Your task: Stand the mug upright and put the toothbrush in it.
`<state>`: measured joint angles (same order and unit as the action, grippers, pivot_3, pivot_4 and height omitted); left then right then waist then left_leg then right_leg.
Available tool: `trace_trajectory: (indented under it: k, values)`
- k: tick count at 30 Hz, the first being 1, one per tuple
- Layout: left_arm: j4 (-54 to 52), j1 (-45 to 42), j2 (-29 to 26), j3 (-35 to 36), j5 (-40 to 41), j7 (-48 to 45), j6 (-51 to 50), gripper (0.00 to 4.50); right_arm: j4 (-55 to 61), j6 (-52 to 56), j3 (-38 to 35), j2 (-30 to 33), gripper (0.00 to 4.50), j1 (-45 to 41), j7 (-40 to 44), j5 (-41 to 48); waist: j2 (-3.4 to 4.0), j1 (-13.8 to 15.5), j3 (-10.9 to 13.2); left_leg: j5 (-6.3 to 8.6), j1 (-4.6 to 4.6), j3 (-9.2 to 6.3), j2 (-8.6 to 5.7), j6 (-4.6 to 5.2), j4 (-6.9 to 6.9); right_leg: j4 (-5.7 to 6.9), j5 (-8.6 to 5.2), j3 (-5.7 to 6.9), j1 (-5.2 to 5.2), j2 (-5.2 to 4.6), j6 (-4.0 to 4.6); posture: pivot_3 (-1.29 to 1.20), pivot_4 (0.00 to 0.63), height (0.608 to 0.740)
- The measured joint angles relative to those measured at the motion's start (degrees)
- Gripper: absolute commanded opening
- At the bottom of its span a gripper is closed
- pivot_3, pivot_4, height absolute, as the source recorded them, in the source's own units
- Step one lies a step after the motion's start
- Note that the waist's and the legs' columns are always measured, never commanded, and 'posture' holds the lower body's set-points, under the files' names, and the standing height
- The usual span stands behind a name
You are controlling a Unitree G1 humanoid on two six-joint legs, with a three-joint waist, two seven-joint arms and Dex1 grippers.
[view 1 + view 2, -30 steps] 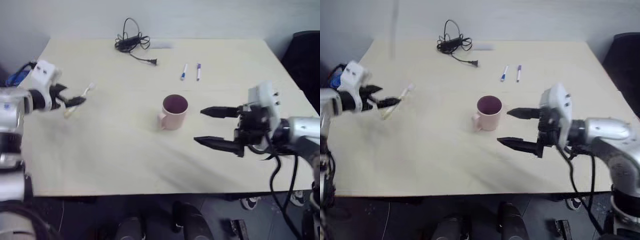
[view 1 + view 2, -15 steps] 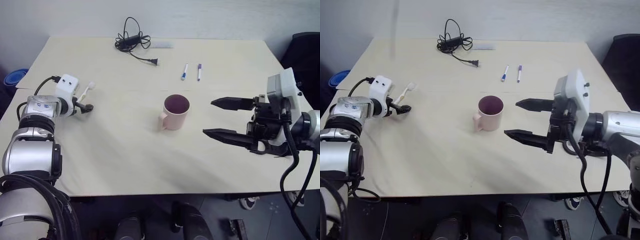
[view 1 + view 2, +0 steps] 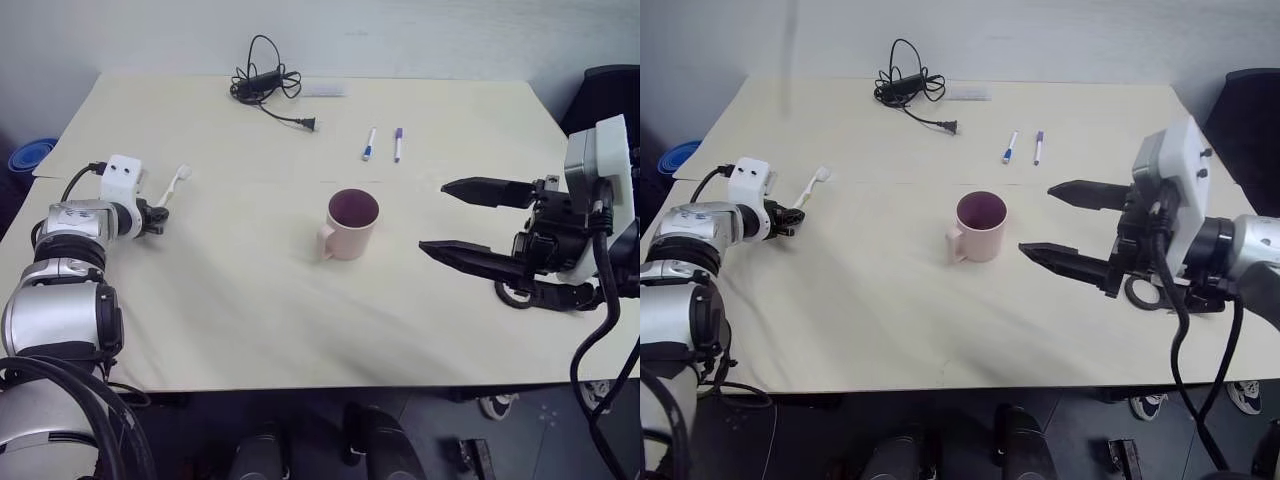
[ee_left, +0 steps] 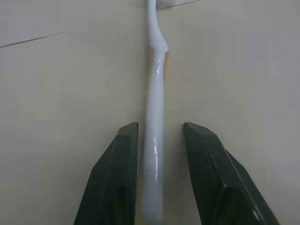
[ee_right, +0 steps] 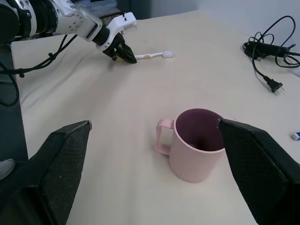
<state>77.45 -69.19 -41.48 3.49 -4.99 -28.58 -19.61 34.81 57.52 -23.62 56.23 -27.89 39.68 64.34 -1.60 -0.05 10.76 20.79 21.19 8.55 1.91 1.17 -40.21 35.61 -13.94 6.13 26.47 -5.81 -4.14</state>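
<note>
Your small pale pink ribbed mug [image 3: 347, 225] with the dark maroon inside already stands upright near the middle of the pale wooden table [image 3: 300, 320], so the first half of the task looks done. What is left is the slim white toothbrush [image 3: 172, 184], which lies flat near the table's left edge, well apart from the mug; your left gripper [image 4: 159, 140] has its black fingers [image 4: 117, 154] straddling the handle with thin gaps either side, so I cannot tell whether it grips yet. Your right gripper [image 3: 470, 225] hangs wide open and empty just to the right of the mug.
</note>
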Motion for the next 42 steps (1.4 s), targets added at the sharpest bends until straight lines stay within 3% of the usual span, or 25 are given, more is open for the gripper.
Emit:
trace_trajectory:
  k: [4,9,15,19,24,29,35,42]
  values:
    - [0.0,0.0,0.1,0.4,0.0,-0.7,0.0,0.2,-0.1,-0.1,1.1,0.1,4.5,-0.2,-0.4,0.1,0.0,0.0,0.0,0.0,0.02,0.0,0.0,0.0,-0.01,0.0,0.0,0.0,0.0,0.0,0.0,0.0,0.15,0.74]
    - [0.0,-0.5,0.7,2.2,0.7,-2.5,-1.0,0.2,-0.3,-0.1,1.3,0.5,4.5,-0.4,-0.6,0.2,-0.01,0.1,0.0,0.0,0.03,0.01,-0.01,0.0,-0.03,0.0,0.0,0.0,0.0,0.0,0.0,0.0,0.15,0.74]
    - [-3.0,-5.2,4.2,8.1,7.7,-9.9,-1.6,0.2,-1.2,0.4,1.0,0.5,4.5,2.1,-2.8,0.5,-0.15,0.9,0.0,0.0,0.1,-0.02,-0.02,0.03,-0.12,-0.01,0.01,0.03,0.0,-0.01,-0.02,0.0,0.15,0.74]
    - [-22.9,-3.9,11.3,13.4,19.1,-17.0,-6.5,0.2,-2.3,1.6,-1.1,0.9,4.5,6.3,-3.6,2.3,-0.17,1.5,0.0,0.0,0.12,-0.06,-0.03,0.03,-0.22,0.04,0.02,0.02,-0.02,-0.07,-0.04,0.0,0.15,0.74]
    - [-56.9,9.2,26.2,14.9,33.0,-13.2,-16.0,0.2,-1.8,1.2,-3.3,1.8,4.5,9.6,-3.6,2.0,-0.15,1.2,0.0,0.0,-0.06,-0.26,0.0,0.04,-0.33,0.18,0.05,-0.21,-0.09,-0.1,-0.08,0.0,0.15,0.74]
    - [-70.6,17.0,35.2,10.2,36.7,-8.4,-17.1,0.2,-1.2,1.1,-4.9,1.8,4.5,12.7,-4.2,2.1,-0.14,1.5,0.0,-0.01,-0.1,-0.32,-0.02,0.04,-0.43,0.24,0.06,-0.25,-0.12,-0.08,-0.07,0.0,0.15,0.74]
    - [-71.7,20.8,37.1,4.8,34.5,-7.5,-11.2,0.2,-0.5,1.0,-6.5,1.8,4.5,13.8,-5.7,2.4,-0.14,1.5,0.0,0.0,-0.07,-0.42,-0.03,0.07,-0.48,0.2,0.07,-0.24,-0.13,-0.08,-0.08,0.0,0.15,0.74]
    - [-59.7,21.0,39.7,0.9,29.6,-9.2,1.3,0.2,-0.4,1.0,-6.7,1.8,4.5,13.8,-7.4,3.7,-0.14,1.6,0.0,0.07,0.03,-0.5,-0.03,0.2,-0.61,-0.01,0.07,-0.17,-0.16,-0.1,-0.08,0.0,0.15,0.74]
